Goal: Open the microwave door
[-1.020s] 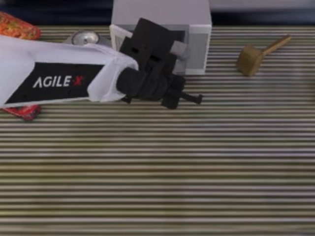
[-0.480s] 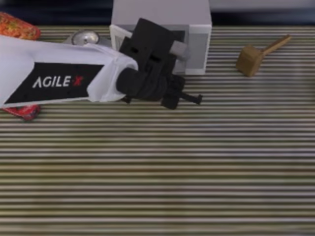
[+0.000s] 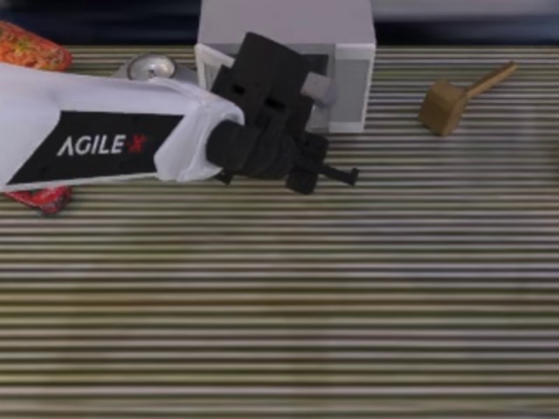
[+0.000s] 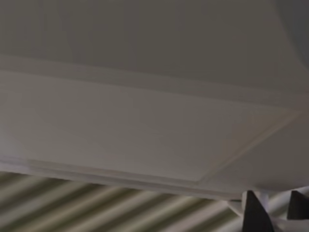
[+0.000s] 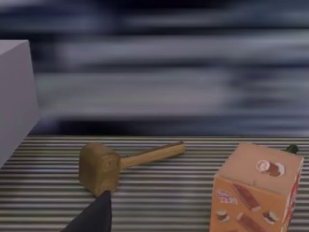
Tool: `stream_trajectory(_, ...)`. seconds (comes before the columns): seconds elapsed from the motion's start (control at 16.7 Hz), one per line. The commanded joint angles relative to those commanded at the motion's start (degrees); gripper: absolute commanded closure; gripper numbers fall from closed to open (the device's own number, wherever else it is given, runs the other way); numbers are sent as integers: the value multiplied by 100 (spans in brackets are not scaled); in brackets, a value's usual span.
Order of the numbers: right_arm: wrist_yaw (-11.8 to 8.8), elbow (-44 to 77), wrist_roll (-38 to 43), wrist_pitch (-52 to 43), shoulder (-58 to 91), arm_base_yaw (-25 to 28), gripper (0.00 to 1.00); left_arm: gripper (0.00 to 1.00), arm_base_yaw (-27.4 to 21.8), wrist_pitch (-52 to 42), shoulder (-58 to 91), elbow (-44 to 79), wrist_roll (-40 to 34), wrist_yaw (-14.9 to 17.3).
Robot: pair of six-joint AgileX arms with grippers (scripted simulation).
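Microwave [image 3: 288, 35] stands at far edge of striped table [image 3: 349, 305], slightly left of centre; microwave door [image 3: 262, 83] faces near side, largely hidden from above by left arm. Door panel fills left wrist view [image 4: 125, 130] at very close range. Left arm reaches in from left side, left gripper [image 3: 262, 92] against door front; finger opening and any hold cannot be told. Right gripper [image 5: 94, 215] shows only as one dark fingertip in right wrist view; opening cannot be told. Orange carton [image 5: 256, 193] near wooden mallet [image 3: 458, 98], right of microwave. Silver scale [image 3: 150, 66] just left of microwave. Orange packet [image 3: 31, 45] at far left corner. Red item [image 3: 39, 199] under left arm.
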Motion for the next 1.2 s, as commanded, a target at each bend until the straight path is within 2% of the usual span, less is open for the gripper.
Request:
stream_trajectory(0.42,0,0,0,0,0,0,0,100,0,0,0,0,0,0)
stream_trajectory(0.96,0,0,0,0,0,0,0,100,169,130,-257,-361,499,431)
stream_trajectory(1.2,0,0,0,0,0,0,0,100,181,130,-264,-387,527,454)
